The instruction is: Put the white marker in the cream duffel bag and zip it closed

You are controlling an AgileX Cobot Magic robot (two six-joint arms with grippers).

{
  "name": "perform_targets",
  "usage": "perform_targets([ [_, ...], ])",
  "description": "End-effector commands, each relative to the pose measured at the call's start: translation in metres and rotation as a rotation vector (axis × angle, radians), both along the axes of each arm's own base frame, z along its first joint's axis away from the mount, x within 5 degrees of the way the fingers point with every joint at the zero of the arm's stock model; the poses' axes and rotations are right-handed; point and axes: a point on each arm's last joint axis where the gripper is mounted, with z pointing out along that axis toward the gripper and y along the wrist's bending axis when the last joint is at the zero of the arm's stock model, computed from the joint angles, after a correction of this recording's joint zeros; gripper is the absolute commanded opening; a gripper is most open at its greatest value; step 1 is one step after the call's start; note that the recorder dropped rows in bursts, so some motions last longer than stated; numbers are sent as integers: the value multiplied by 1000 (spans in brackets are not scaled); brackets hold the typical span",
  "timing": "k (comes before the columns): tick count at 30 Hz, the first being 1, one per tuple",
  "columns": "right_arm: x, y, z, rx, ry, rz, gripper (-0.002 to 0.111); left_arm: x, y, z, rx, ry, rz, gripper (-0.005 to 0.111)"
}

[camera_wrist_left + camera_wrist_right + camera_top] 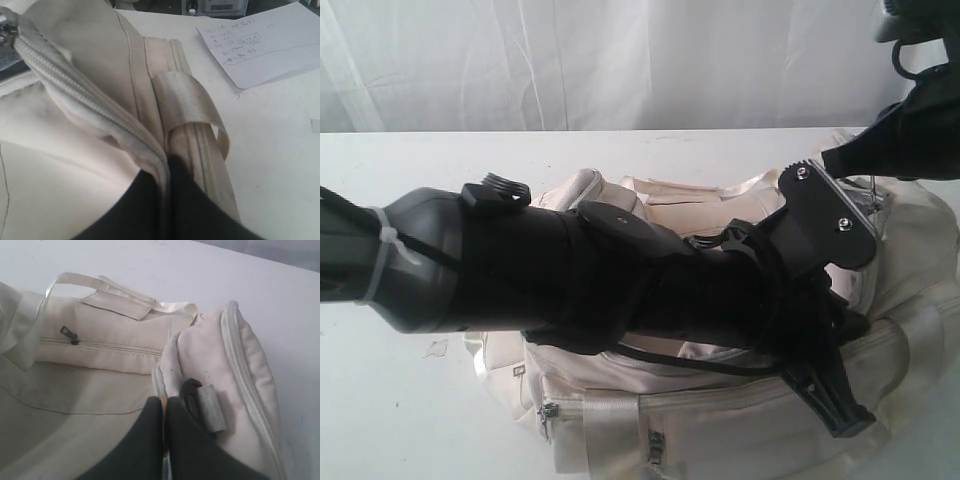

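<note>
**Inspector:** Location of the bag?

**Assistant:** The cream duffel bag (720, 420) lies on the white desk (400, 420). The left arm (570, 280) stretches across it in the exterior view.

**Inspector:** Left hand?

**Assistant:** Left hand (164, 170): fingers together, clamped on the edge of the bag's main zip (75, 85). A loop of shiny webbing strap (185, 97) stands just beside them. A handwritten sheet of paper (270, 45) lies on the desk beyond the bag.

**Inspector:** Right hand?

**Assistant:** Right hand (164, 402): fingers pressed together at the bag's end, with only a thin sliver between them. What that sliver is, I cannot tell. A grey tab (210, 407) against a black ring sits just beside them. The side pocket zip (100, 345) is closed, its dark pull (67, 334) at one end.
</note>
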Motion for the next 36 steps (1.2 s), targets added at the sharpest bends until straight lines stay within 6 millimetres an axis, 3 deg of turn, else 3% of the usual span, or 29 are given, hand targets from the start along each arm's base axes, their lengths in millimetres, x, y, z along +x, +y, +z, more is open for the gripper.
perform_targets([
  [1, 11, -1, 37, -16, -253, 5, 0, -25, -8, -8, 4, 32, -164, 0],
  [7, 8, -3, 48, -48, -187, 12, 0, -23, -7, -8, 12, 22, -149, 0],
  [16, 1, -3, 35, -59, -35, 18, 0, -23, -7, -9, 26, 5, -152, 0],
  [28, 0, 1, -2, -31, 71, 35, 0, -23, -7, -9, 25, 6, -151, 0],
  [36, 0, 0, -4, -65, 56, 52, 0, -21, -6, -9, 30, 0, -138, 0],
])
